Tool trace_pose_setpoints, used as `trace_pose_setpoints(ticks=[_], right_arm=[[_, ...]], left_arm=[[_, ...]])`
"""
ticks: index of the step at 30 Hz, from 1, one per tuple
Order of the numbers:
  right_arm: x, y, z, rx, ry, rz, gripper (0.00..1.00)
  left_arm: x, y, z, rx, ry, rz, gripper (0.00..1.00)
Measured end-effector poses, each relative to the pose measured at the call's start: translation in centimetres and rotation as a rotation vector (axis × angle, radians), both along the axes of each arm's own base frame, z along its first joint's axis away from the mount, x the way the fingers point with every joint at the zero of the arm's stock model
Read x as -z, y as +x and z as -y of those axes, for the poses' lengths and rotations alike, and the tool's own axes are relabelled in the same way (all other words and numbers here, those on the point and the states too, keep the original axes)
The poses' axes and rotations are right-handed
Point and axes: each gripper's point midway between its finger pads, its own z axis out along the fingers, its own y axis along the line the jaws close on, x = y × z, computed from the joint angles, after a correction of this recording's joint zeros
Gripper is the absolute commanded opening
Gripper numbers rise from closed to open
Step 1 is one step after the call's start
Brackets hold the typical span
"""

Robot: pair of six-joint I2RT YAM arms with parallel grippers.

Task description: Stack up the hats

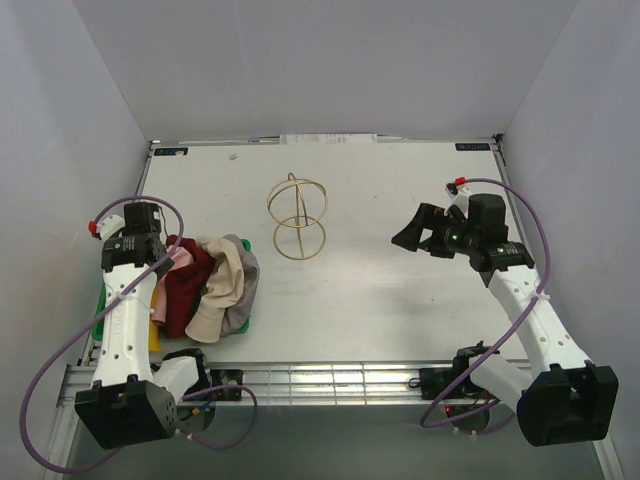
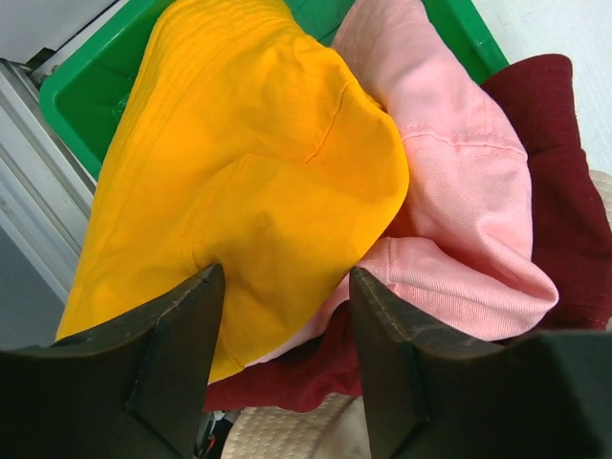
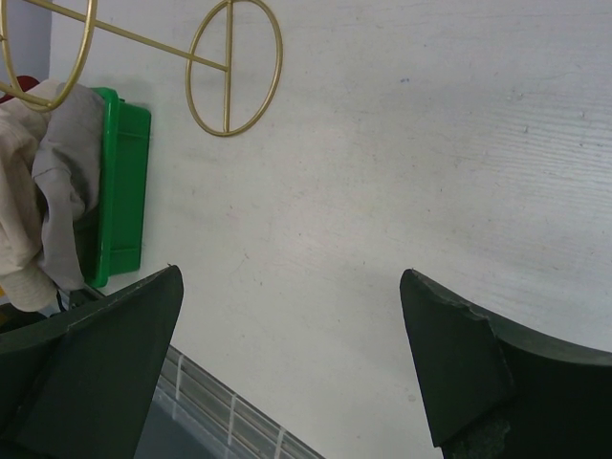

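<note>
While R tool (image 3: 292, 277) gapes, L tool (image 2: 285, 277), jaws apart, hovers over yellow hat (image 2: 239, 143).

Five hats (image 1: 205, 285) lie heaped at the overhead view's lower left. The yellow-orange hat (image 2: 249, 191) overlaps the pink hat (image 2: 449, 182). The dark red hat (image 1: 185, 290), cream-beige hat (image 1: 222, 278) and grey hat (image 1: 246, 288) are crumpled alongside.

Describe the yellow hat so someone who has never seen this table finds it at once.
Go to the green tray at the table's near left edge, where the hats are heaped. The yellow-orange hat lies on the heap's outer side, over the tray, just under the left gripper. It alone is bright yellow-orange; its neighbour the pink hat is pale.
</note>
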Motion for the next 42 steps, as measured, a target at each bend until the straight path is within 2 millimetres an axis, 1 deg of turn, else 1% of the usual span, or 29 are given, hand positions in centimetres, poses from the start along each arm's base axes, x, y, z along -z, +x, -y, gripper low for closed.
trace_pose_setpoints(ticks=[3,4,6,7,8,10,12,16,17,22,27,31,35,39,42], right_arm=[[0.4,-0.2,0.0,0.0,-0.002,-0.013,1.0],[0.5,-0.2,0.0,0.0,-0.002,-0.013,1.0],[0.5,-0.2,0.0,0.0,-0.002,-0.012,1.0],[0.5,-0.2,0.0,0.0,-0.002,-0.013,1.0],[0.5,-0.2,0.0,0.0,-0.002,-0.012,1.0],[0.5,-0.2,0.0,0.0,-0.002,-0.013,1.0],[0.5,-0.2,0.0,0.0,-0.002,-0.013,1.0],[0.5,-0.2,0.0,-0.001,-0.002,-0.014,1.0],[0.5,-0.2,0.0,-0.001,-0.002,-0.015,0.97],[0.8,0.0,-0.3,-0.012,-0.003,-0.036,0.96],[0.5,0.3,-0.5,-0.02,0.0,-0.035,0.96],[-0.2,0.5,-0.6,-0.022,0.004,-0.02,0.96],[-0.7,0.6,-0.8,-0.025,0.01,-0.01,0.95],[-1.4,0.6,-1.1,-0.026,0.024,-0.007,0.95],[-2.3,0.9,-1.5,-0.031,0.032,0.01,0.95]], left_arm=[[0.0,0.0,0.0,-0.003,-0.001,0.003,0.39],[0.0,0.1,0.0,-0.003,-0.001,0.004,0.28],[0.0,0.1,0.0,-0.004,-0.001,0.008,0.16],[-0.1,0.2,0.0,-0.001,0.0,0.008,0.05],[-0.1,0.2,0.0,0.0,0.0,0.007,0.0],[-0.2,0.2,0.0,0.01,0.002,0.002,0.0],[-0.7,0.3,-0.1,0.02,0.004,0.001,0.0],[-3.0,1.8,-0.2,0.046,0.011,0.036,0.0],[-3.6,2.3,-0.2,0.054,0.011,0.048,0.0],[-8.0,5.5,-0.2,0.1,0.023,0.132,0.0],[-12.5,9.2,-0.2,0.139,0.046,0.233,0.0],[-14.9,10.9,0.0,0.166,0.058,0.284,0.0],[-17.5,12.7,1.0,0.217,0.049,0.354,0.0],[-20.0,14.4,2.9,0.297,0.002,0.449,0.0],[-22.1,15.6,4.6,0.365,-0.05,0.532,0.0]])
